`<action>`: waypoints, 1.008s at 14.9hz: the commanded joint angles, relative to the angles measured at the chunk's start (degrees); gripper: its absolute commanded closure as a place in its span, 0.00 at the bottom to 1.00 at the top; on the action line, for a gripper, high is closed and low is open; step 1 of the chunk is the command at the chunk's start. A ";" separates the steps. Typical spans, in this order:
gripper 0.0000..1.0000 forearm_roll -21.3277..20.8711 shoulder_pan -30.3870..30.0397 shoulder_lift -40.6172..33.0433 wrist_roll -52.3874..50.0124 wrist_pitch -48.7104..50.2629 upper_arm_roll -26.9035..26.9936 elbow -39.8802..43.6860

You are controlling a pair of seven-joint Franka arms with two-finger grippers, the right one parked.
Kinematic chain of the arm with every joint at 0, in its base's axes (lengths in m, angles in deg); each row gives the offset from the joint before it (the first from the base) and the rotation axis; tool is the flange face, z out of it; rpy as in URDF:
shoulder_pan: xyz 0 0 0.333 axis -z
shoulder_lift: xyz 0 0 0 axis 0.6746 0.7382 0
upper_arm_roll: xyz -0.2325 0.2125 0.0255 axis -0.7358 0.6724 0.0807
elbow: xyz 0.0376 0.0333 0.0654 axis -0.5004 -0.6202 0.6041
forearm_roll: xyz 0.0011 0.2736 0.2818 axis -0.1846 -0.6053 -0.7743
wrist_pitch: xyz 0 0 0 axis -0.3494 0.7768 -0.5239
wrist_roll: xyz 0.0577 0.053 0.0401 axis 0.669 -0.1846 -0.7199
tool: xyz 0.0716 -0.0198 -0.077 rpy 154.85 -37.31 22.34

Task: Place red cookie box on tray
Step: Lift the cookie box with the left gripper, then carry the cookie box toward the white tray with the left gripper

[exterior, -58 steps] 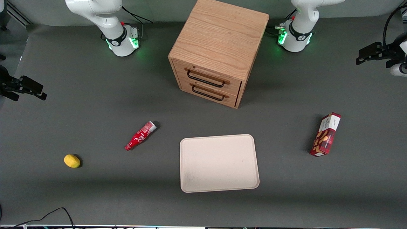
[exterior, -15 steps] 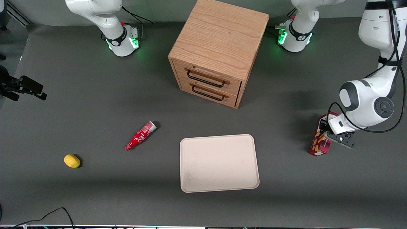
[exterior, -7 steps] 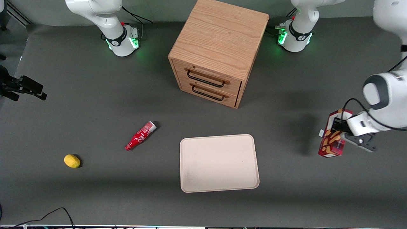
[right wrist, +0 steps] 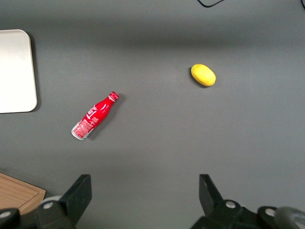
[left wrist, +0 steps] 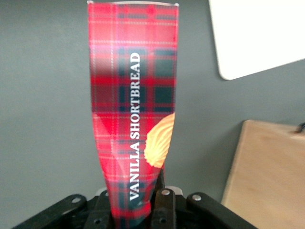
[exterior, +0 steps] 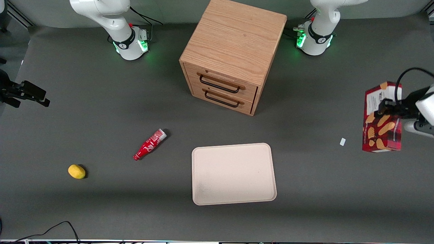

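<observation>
Front view: wooden drawer cabinet (exterior: 234, 54), red bottle (exterior: 149, 144), lemon (exterior: 76, 171), empty tray (exterior: 233, 174) on table (exterior: 101, 108). Tool (exterior: 395, 113) clamped on red cookie box (exterior: 382, 118), aloft at working arm's end, well apart from tray.

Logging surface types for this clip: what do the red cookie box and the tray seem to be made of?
The red cookie box, held in the claw above the table toward the working arm's end, looks like printed cardboard; its walls buckle inward where the fingers pinch it. The tray looks like matte cream plastic or molded fiber, with no glare and a low rounded rim; which one is unclear.
</observation>
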 commanded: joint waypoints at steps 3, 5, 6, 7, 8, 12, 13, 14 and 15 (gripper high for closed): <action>1.00 -2.98 0.61 2.69 -25.26 1.67 -12.69 5.66; 1.00 -4.40 0.61 4.71 -32.83 -3.13 -17.88 5.49; 1.00 -5.19 0.87 6.46 -36.17 -6.73 -19.65 5.23; 1.00 -6.68 1.14 8.65 -38.56 -10.60 -21.84 5.14; 1.00 -8.52 1.40 11.20 -40.15 -14.29 -23.77 4.96; 1.00 -14.06 3.68 19.03 -42.01 -27.39 -24.76 1.46; 1.00 -15.47 3.86 20.70 -42.10 -30.12 -24.85 0.75; 1.00 -16.79 4.56 22.63 -42.10 -32.15 -24.76 0.39; 1.00 -18.54 5.00 24.74 -42.53 -34.78 -24.76 0.39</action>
